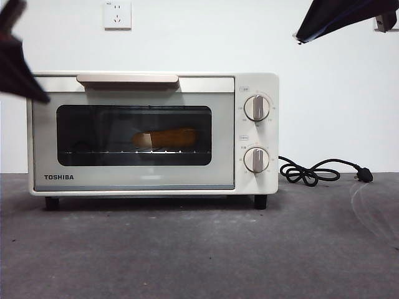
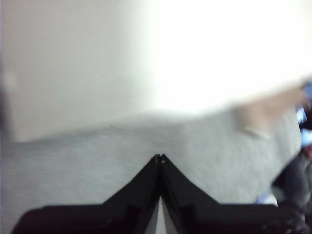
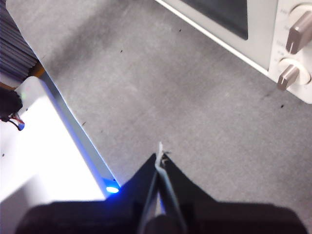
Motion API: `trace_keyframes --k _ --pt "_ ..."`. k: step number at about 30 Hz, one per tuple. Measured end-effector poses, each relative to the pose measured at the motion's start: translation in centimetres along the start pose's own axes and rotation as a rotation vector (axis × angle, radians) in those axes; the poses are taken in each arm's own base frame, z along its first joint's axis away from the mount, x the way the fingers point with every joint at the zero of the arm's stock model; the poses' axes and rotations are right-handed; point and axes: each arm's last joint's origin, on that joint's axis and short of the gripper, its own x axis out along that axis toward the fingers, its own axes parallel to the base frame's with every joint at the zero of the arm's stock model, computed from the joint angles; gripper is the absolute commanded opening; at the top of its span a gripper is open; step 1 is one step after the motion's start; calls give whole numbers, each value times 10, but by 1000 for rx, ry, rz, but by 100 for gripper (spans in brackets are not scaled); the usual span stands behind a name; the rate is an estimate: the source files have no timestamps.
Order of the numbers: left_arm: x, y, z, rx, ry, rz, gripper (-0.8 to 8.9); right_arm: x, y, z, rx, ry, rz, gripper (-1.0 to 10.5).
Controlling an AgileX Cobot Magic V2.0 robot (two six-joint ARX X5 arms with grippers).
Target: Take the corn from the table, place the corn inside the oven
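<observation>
The cream-white Toshiba oven [image 1: 153, 134] stands on the dark grey table [image 1: 199, 249] with its door closed. Through the dark glass I see the yellow-orange corn [image 1: 167, 137] lying on the rack inside. My left gripper [image 2: 159, 158] is shut and empty, held up beside the oven's upper left, a dark shape in the front view [image 1: 15, 62]. My right gripper [image 3: 159, 157] is shut and empty too, raised above the table in front of the oven's knob side [image 3: 292, 44]; it shows as a dark tip at the top right [image 1: 336, 18].
A black power cord [image 1: 318, 171] with its plug lies on the table right of the oven. A wall socket [image 1: 117, 14] sits on the white wall behind. In the right wrist view a white base with a blue light [image 3: 112, 189] borders the table.
</observation>
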Motion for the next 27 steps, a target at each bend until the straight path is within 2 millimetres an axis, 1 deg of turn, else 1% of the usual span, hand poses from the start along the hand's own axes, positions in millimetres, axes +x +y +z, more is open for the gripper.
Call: trace_keyframes --k 4,7,10,14,17,20,24,27 --pt "-17 -33 -8 108 -40 -19 -7 0 0 1 -9 -13 -3 -8" --pt "-33 -58 -19 185 -79 -36 -7 0 -1 2 -14 -20 -5 -8" --pt "-50 -81 -35 245 -106 -52 -7 0 -1 3 -16 -23 -5 -8" --pt "-71 -107 -62 301 -114 -50 -7 0 -1 4 -22 -33 -7 -8" --pt "-84 -120 -82 338 -130 -5 -7 0 -1 4 -26 -39 -9 -8" --pt "-97 -128 -100 367 -163 65 -7 0 -1 4 -26 -40 -9 -2" --pt "-108 -132 -115 380 -201 136 -7 0 -1 6 -35 -53 -13 -2" --pt "-113 -133 -121 382 -210 155 -7 0 -2 7 -43 -66 -15 -2"
